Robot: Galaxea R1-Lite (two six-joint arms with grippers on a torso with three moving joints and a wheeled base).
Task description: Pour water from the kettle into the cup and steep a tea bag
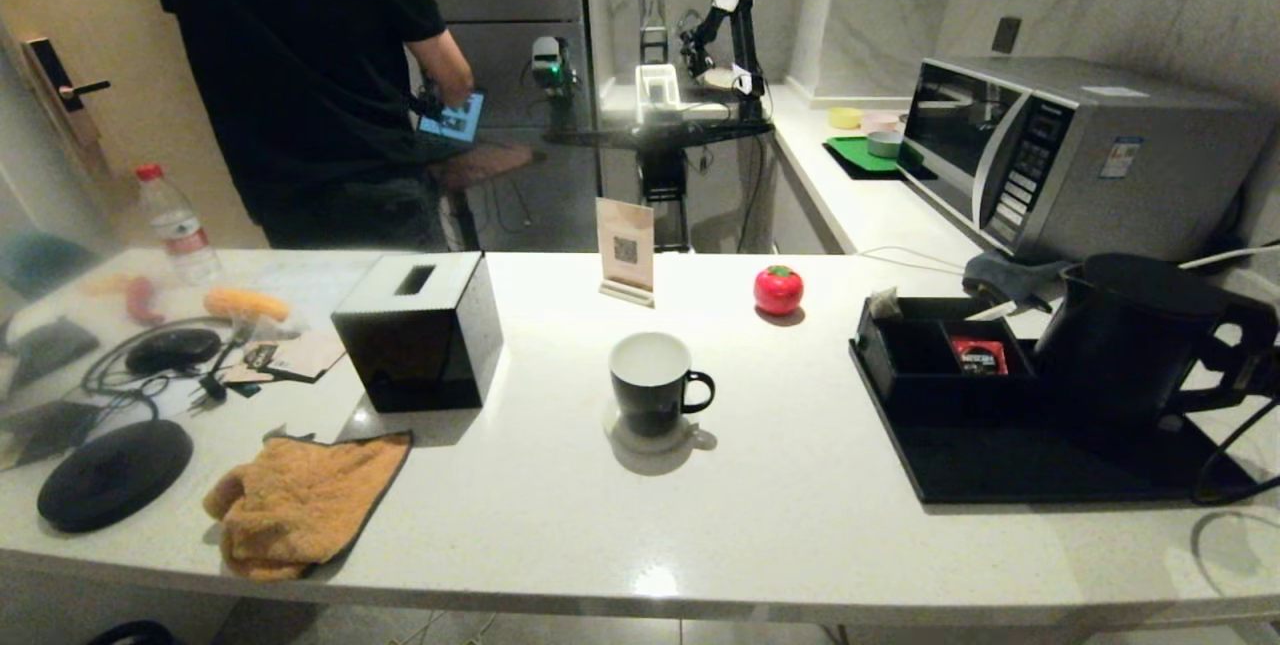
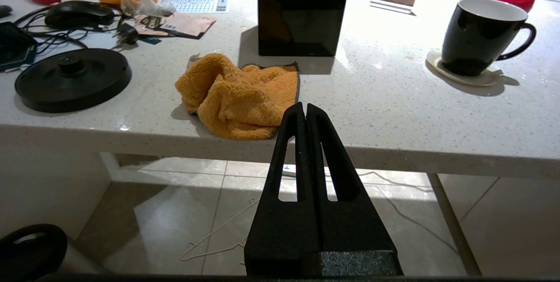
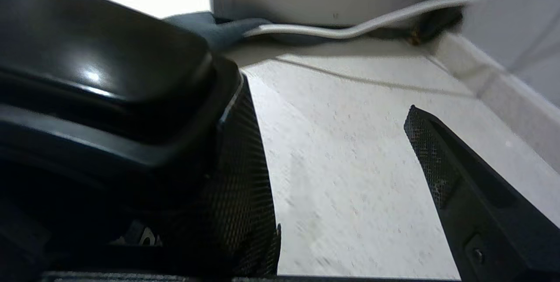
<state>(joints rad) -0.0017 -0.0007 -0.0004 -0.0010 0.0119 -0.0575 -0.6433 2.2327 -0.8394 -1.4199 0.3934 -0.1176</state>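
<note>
- Looking from the head camera, I am finding the right gripper (image 1: 1262, 357) mostly cut off at the frame edge, just behind the handle of the kettle (image 1: 1130, 345).
- I am seeing in the right wrist camera that its fingers (image 3: 442, 159) are standing wide apart, one pressed close against the kettle's (image 3: 87, 76) black body, the other out over bare counter (image 3: 341, 142); whether the handle is sitting between them I cannot tell.
- I am making out the tea bag, a small beige bag at the far left corner of the black tray's box, at the end away from the kettle.
- I am reading the kettle as standing upright on the black tray (image 1: 1000, 470), with the cup (image 1: 652, 383) well apart from it on its coaster.
- I am watching the left gripper (image 2: 305, 111) held level in front of the counter, well away from the kettle, its fingers pressed together on nothing.
</note>
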